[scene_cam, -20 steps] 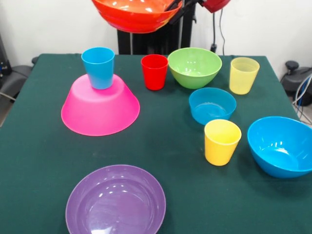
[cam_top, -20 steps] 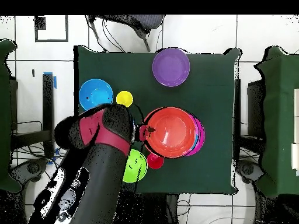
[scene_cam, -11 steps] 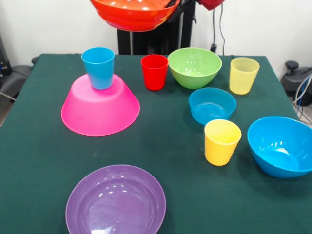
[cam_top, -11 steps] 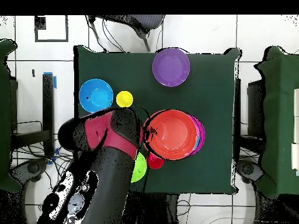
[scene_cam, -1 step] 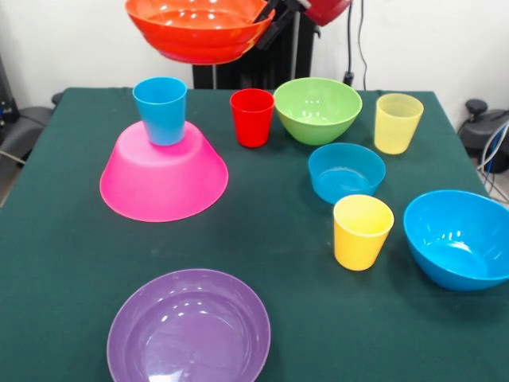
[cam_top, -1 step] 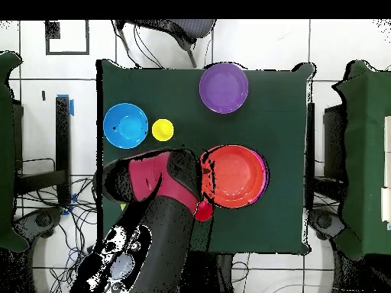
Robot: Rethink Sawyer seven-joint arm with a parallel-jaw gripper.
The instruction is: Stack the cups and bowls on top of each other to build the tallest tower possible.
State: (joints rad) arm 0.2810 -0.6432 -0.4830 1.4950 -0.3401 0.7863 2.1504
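Jaws clamped on the rim of the orange bowl [scene_cam, -1 step: 199, 28], gripper [scene_cam, -1 step: 269, 17] at the bowl's right edge in the front view, bowl held mouth up, high off the table, slightly tilted; glossy round plastic, highlights on inner wall. Overhead view: orange bowl [cam_top, -1 step: 233, 176] covers nearly all of the pink bowl, only a thin pink sliver at its edge, red-black arm [cam_top, -1 step: 149, 221] beside it. Pink bowl [scene_cam, -1 step: 163, 175] upside down on the green cloth table [scene_cam, -1 step: 278, 255], wide smooth cone shape with flat top, shiny. Blue cup [scene_cam, -1 step: 161, 110] upright on that flat top, plain tapered tumbler, opaque. Orange bowl hangs above and a bit to the right of the blue cup, not touching it. Red cup [scene_cam, -1 step: 252, 117] upright, opaque, just beside the green bowl [scene_cam, -1 step: 317, 109], which is medium, glossy, mouth up. Pale translucent yellow cup [scene_cam, -1 step: 397, 122] right of the green bowl, upright. Small blue bowl [scene_cam, -1 step: 346, 172] in front of the green one, mouth up, semi-matte look. Opaque yellow cup [scene_cam, -1 step: 362, 231] just in front of the small blue bowl, upright. Medium blue bowl [scene_cam, -1 step: 460, 237] at the right edge, mouth up, glossy, partly cut by the frame. Purple bowl [scene_cam, -1 step: 189, 328] nearest the camera, large, shallow-looking, mouth up, shiny spots inside, well apart from the others. Table cloth dark green, matte, felt-like.
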